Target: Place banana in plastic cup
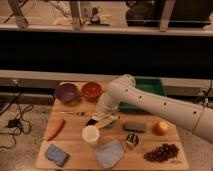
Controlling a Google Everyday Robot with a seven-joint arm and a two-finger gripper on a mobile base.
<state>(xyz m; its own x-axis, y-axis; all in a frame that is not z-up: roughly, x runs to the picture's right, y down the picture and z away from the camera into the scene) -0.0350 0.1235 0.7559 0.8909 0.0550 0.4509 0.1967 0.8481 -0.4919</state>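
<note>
the banana (107, 123) is clamped in the closed tool (99, 119), kept low over the desk (75, 149) just up and right of the plastic cup (91, 134), probably so it can be dropped in end first.

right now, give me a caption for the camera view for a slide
Robot hand shut on the banana, close beside the white plastic cup on the wooden table.

Wood tbl (75, 144) w/ purple bowl (66, 92), red bowl (91, 91), carrot (55, 129), cup (90, 135), blue sponge (56, 154), grapes (161, 151)
</note>
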